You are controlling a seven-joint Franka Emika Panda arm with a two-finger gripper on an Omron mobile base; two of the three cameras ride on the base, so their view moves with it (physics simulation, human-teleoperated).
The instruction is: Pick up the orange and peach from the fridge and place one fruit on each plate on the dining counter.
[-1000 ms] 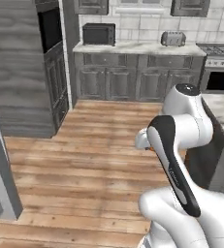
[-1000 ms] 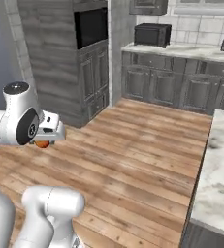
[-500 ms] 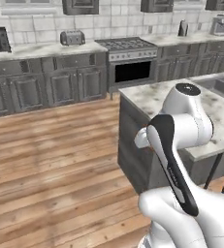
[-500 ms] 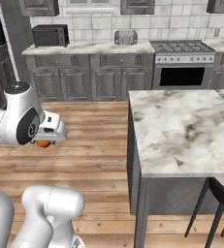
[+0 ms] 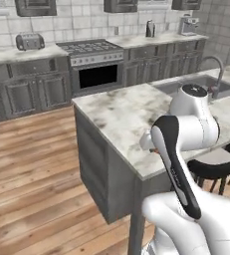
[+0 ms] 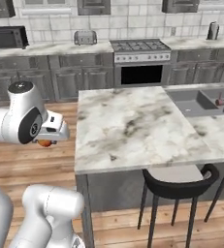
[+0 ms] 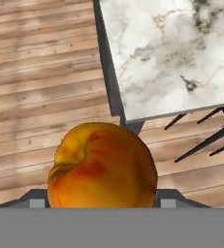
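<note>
Claw (image 7: 102, 206) is grasping the peach (image 7: 102, 167), carrying it above wood floor (image 7: 40, 72) w/ the marbled bench (image 7: 171, 48) corner at approx 1 o'clock in hand view; stool (image 6: 179, 181) is tucking under bench edge.

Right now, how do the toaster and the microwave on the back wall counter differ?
The toaster is a small, pale silver box with a rounded top; the microwave is larger, black and square-edged. The toaster stands close to the stove, while the microwave sits farther along at the picture's left edge, partly cut off. Both rest on the same light stone wall counter against the tiled wall.
</note>
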